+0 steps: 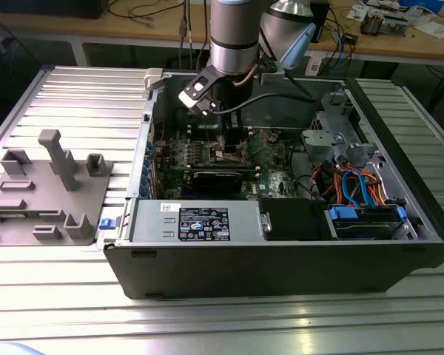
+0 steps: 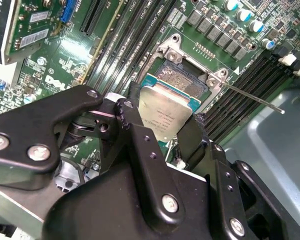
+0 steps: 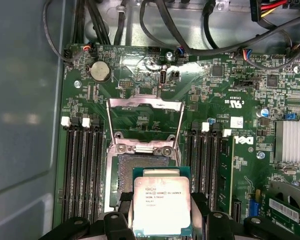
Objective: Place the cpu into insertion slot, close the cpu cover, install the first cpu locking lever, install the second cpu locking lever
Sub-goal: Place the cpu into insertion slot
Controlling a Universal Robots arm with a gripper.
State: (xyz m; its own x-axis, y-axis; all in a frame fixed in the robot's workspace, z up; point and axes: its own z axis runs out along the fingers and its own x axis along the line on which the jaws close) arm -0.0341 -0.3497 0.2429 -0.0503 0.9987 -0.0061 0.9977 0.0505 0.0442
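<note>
My gripper (image 2: 162,119) is shut on the cpu (image 2: 166,111), a flat square chip with a silvery top, held by two opposite edges between black fingers (image 2: 131,111). The cpu (image 3: 162,202) hangs just above and partly over the insertion slot (image 3: 140,167), a square socket in the green board. The cpu cover (image 3: 145,103), a thin silvery frame, stands flipped open at the socket's far side. A thin metal locking lever (image 2: 252,99) sticks out free beside the socket (image 2: 187,80). In the exterior view the gripper (image 1: 226,148) reaches down into the open computer case.
Long dark memory slots (image 3: 82,170) flank the socket on both sides. A black card (image 1: 218,180) and the grey power supply box (image 1: 196,220) lie toward the case front, with drive cage (image 1: 348,140) and cables at the exterior view's right. A grey fixture (image 1: 52,185) sits outside the case.
</note>
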